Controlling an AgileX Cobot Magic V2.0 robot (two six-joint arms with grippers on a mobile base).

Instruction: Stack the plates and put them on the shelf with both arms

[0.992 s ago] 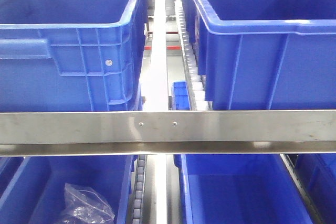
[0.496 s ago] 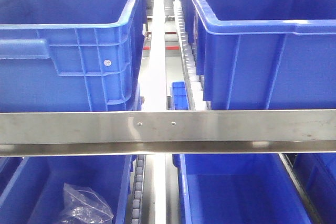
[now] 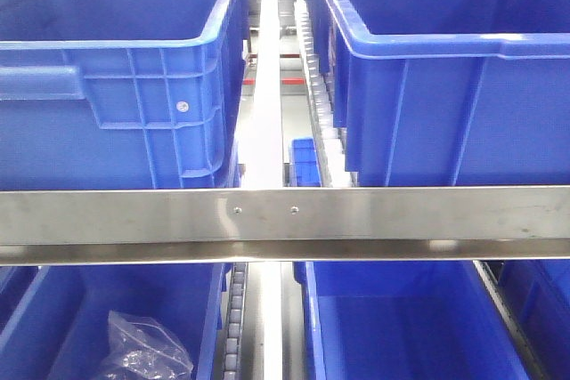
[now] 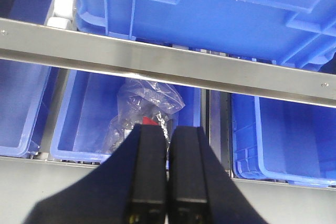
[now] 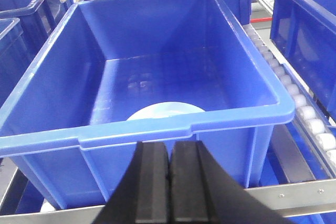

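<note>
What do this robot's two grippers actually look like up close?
Each wrist view shows the left gripper and right gripper alike: two flat, matte black fingers, broad and blocky, side by side. No cables or lights are visible.

Left gripper [image 4: 168,182]: two matte black fingers, flat and blocky, flaring into a wider black body at the bottom of the left wrist view.
Left finger [image 4: 149,171] markings: a faint yellowish fleck low on its face.
Right gripper [image 5: 169,187]: the same black pair, squared tips, smooth faces, sloping black shoulders.
Seams: a thin dark line between each pair of fingers.
</note>
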